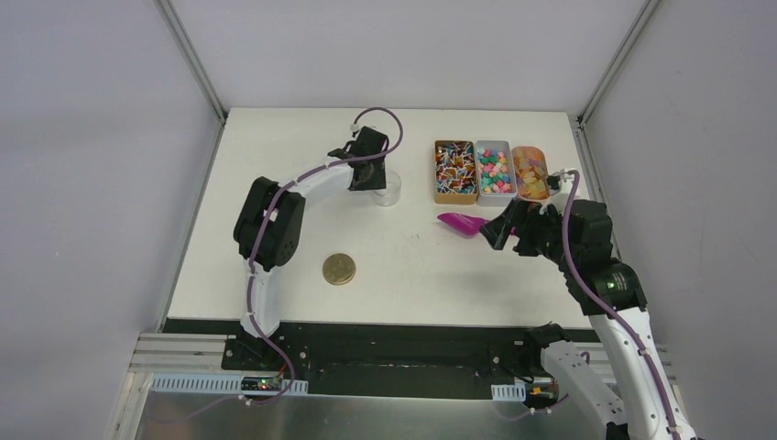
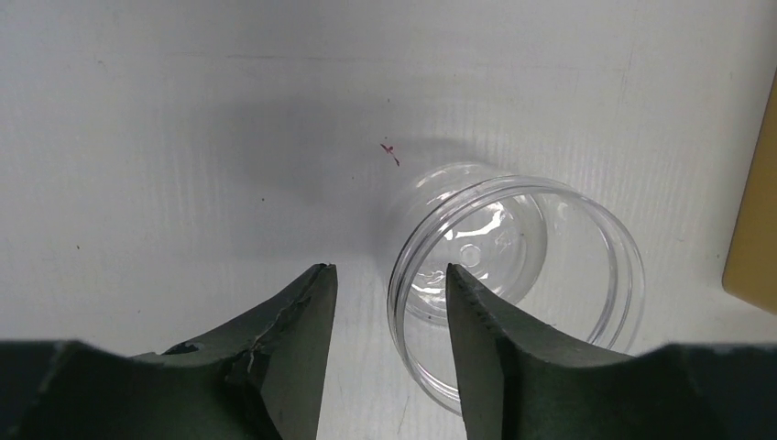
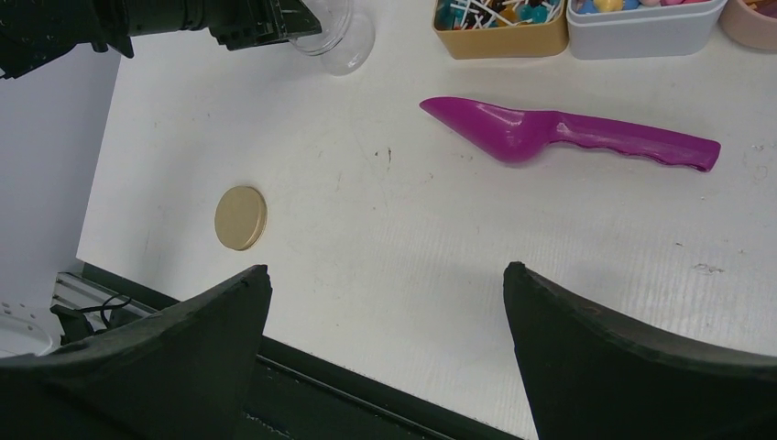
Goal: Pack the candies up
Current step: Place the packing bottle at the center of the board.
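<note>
The left gripper's [image 2: 389,271] jaws stand parted astride the rim of the clear jar [image 2: 499,240], that arm stretched to the far middle of the table [image 1: 412,275], while the right gripper [image 3: 387,269] gapes wide and empty near the magenta scoop [image 3: 550,133], the candies [image 1: 494,170] lying in tins [image 3: 499,41] just beyond.

Light: bright, even, from overhead; white table [image 1: 403,257] close to washed out. Shadows: soft, grey, short; one broad smudge left of the jar [image 2: 513,243] in the left wrist view. Glare: small glints on the jar rim. Sharpness: overhead view crisp, candies [image 1: 493,171] tiny but colours legible.
</note>
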Motion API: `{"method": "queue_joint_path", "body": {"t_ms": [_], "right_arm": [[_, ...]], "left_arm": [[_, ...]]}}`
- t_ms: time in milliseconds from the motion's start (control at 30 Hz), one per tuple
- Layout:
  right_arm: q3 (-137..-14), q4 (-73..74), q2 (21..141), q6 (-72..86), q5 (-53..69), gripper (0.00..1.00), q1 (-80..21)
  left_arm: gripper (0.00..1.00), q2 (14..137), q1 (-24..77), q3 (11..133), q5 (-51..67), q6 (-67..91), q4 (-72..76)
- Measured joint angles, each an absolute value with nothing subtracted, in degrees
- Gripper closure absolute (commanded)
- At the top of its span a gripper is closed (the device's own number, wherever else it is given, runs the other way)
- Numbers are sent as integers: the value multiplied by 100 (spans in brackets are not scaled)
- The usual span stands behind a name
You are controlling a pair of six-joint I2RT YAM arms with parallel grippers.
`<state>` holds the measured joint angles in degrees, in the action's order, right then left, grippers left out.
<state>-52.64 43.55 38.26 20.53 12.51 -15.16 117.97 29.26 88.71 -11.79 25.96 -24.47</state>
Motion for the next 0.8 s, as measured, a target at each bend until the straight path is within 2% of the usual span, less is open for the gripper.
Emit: {"method": "queue_joint_path", "body": {"t_ms": [267,433,600,800], "right_arm": [[-4917,3997,3837,2303,1249,0,-1516],[-4381,3566,3848,2582,1157,2,-1516],[-4095,3024,4224,2821,1007,5,-1516],[-3970,2250,4925,2117,974,9,-1514]], "left_arm": [[32,11642,2923,8890,-897,2606,-2532],[22,10993,2926,8890,-709,2585,-2567],[1,10007,2926,8875,-539,2401,-2552],[1,8715,2926,8283,-344,2029,-2425]]}}
